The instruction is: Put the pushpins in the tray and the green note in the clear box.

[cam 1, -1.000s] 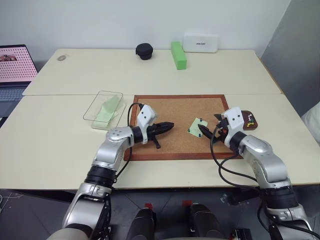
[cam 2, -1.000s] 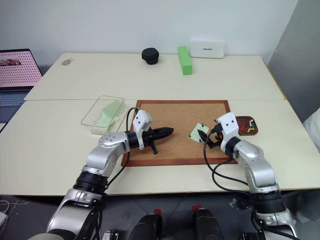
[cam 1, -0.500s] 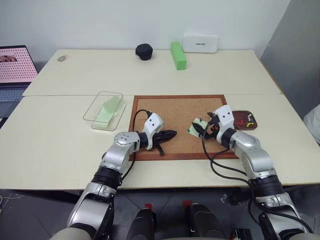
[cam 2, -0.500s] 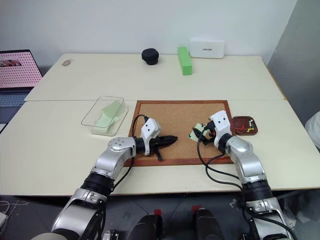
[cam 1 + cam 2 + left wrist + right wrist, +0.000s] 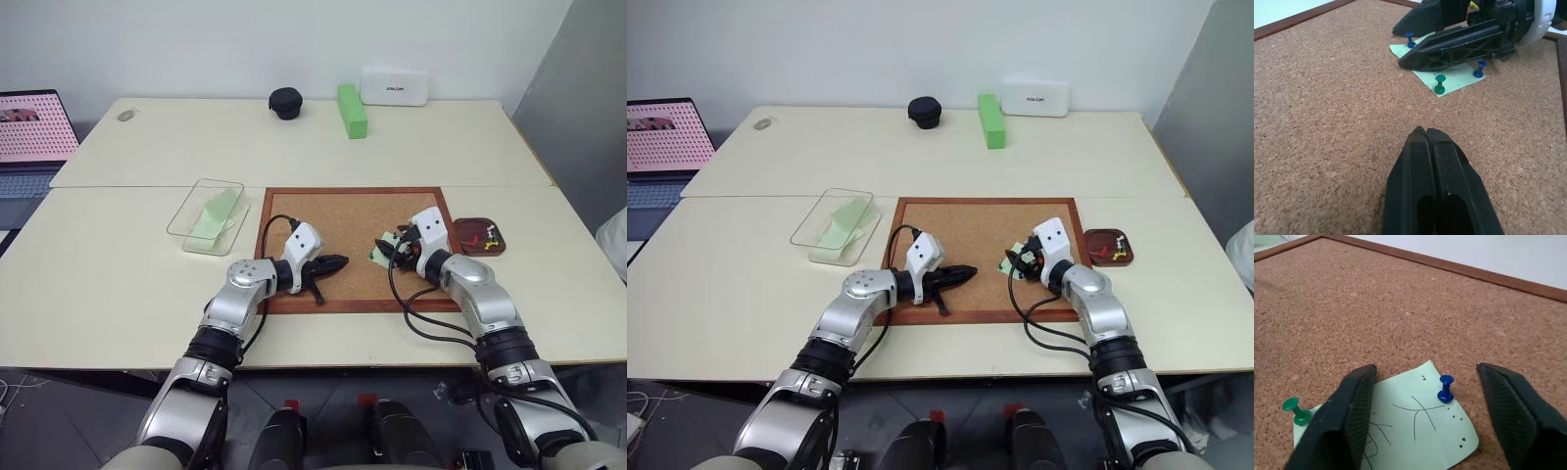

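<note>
On the near left part of the wood-framed corkboard, the left gripper lies low over the cork with its two black fingers pressed together, holding nothing. To the right, at about the same depth, the right gripper hovers over the small pale green paper note, its fingers spread apart on either side of a blue pushpin that stands in the note near one corner. A green pushpin stands at another corner, beside one finger, and a second blue pushpin shows at a third. The note lies flat on the right side of the corkboard, pen lines drawn on it.

Just past the board's right edge sits the small dark reddish-brown tray, with a few small coloured pins in it. Left of the board, on the cream table, stands the clear plastic box holding pale green paper. Far back rest a black round pouch, a bright green rectangular block and a white rectangular case. A laptop sits at the far left.
</note>
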`<action>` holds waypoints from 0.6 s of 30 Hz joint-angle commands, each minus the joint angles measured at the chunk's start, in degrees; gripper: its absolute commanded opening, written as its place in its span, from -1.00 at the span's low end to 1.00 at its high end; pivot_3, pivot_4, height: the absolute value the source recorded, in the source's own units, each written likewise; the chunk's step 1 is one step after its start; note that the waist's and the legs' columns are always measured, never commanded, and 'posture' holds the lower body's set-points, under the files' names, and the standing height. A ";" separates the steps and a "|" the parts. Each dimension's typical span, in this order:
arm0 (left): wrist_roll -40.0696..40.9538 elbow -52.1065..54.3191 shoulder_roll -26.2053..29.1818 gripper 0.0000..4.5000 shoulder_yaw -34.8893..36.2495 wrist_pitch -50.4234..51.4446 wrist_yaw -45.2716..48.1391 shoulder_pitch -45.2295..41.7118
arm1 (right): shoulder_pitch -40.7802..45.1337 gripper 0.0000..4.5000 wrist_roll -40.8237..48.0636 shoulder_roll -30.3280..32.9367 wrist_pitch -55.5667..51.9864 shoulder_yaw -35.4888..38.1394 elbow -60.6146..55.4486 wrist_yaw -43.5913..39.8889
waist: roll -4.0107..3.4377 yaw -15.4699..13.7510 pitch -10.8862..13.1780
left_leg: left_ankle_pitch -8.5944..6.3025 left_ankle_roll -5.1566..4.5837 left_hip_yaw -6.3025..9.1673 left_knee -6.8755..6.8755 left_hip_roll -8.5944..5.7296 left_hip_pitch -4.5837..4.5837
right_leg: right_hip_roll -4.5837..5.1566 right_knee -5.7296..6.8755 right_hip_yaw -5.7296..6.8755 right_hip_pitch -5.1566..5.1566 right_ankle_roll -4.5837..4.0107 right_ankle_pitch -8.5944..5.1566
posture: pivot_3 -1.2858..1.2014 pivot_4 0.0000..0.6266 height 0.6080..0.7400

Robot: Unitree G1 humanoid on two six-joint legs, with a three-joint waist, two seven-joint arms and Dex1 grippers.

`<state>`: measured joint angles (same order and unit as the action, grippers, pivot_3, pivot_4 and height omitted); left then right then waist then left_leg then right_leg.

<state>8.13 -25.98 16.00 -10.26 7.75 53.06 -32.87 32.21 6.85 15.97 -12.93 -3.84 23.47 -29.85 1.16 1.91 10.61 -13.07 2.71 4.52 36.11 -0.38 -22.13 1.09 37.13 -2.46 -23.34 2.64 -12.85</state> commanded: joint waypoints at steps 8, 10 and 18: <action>-0.47 -0.95 -0.73 -1.00 0.64 -1.00 -1.25 -0.64 | 2.34 -0.73 -1.36 -0.27 2.61 0.49 0.89 -0.17 | 0.00 -0.01 0.00 | 0.00 0.00 0.01 0.00 0.01 0.02 | 0.00 0.01 0.01 0.01 0.00 0.00 | 0.03 -0.52 1.00; -0.50 -0.85 -0.69 -1.00 0.60 -0.92 -1.19 -0.59 | 2.33 -0.92 -1.43 -0.24 2.57 0.53 0.90 -0.26 | 0.00 0.01 0.00 | 0.00 0.00 0.01 0.00 0.01 0.03 | -0.01 0.01 0.01 0.01 0.00 0.00 | 0.03 -0.52 1.00; -0.53 -0.67 -0.71 -1.00 0.23 -0.51 -0.65 -0.42 | 2.25 -0.97 -0.34 -0.08 3.11 1.71 -0.98 -0.44 | 0.00 0.01 0.00 | 0.00 0.00 0.01 -0.02 0.02 0.04 | -0.01 0.01 0.01 0.01 0.00 0.00 | 0.03 -0.52 1.00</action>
<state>7.91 -26.87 15.47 -9.62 7.06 52.08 -33.13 33.23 5.58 15.88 -11.45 -3.33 25.13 -29.66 1.16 1.92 10.61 -13.07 2.71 4.53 36.09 -0.37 -22.10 1.08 37.14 -2.46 -23.32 2.64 -12.85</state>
